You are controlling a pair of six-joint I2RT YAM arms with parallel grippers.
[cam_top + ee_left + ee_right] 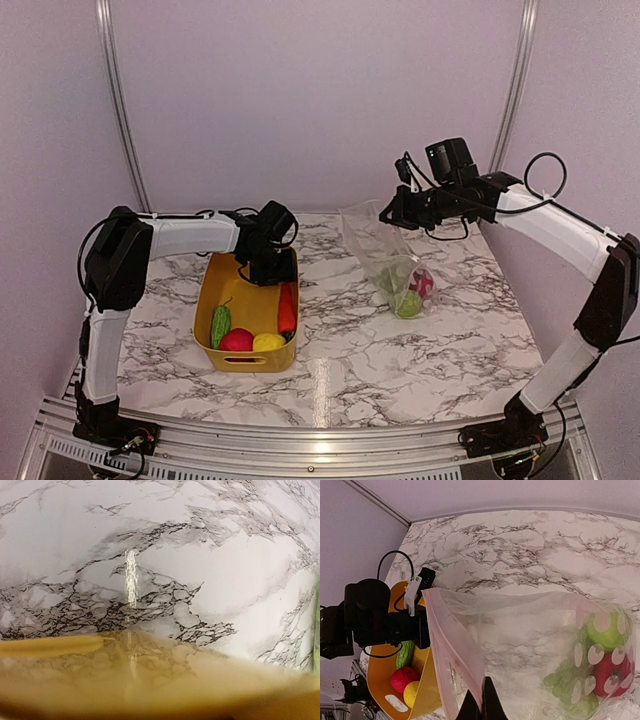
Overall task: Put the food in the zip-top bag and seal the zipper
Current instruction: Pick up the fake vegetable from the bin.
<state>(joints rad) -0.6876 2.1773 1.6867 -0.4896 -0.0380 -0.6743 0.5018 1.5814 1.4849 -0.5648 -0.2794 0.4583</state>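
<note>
Nearest the arm bases, at about 9 o'clock from the centre of the worktop (330,350), the yellow tub (245,361) holds four pieces of food not yet bagged. The lemon (268,343) and red apple (237,340) sit at its near end, the cucumber (220,325) is at 10 o'clock from them, and the carrot (287,308) lies along the right wall.

The left end effector (269,266) hangs over the tub's far end. Its wrist view shows only blurred tub rim and marble, no fingers, so I cannot tell how far open it is or whether it carries anything. I judge the step in hand to be a pick from the tub. The carrot lies closest beneath it, against the wall, so come down with the jaws across its narrow width and clear of the rim.

Farther off, at 2 o'clock, the zip-top bag (378,245) is hoisted by the right end effector (481,702), its fingers pinched tight on the mouth edge at the zipper (451,640). A green piece (605,627), a red piece (615,672) and grapes (565,690) sag in the bottom, which seems to rest on the worktop. Only one lip is held, so the mouth may hang narrow. Bring each piece in from 9 o'clock, low over the free lip, and release it well inside.
</note>
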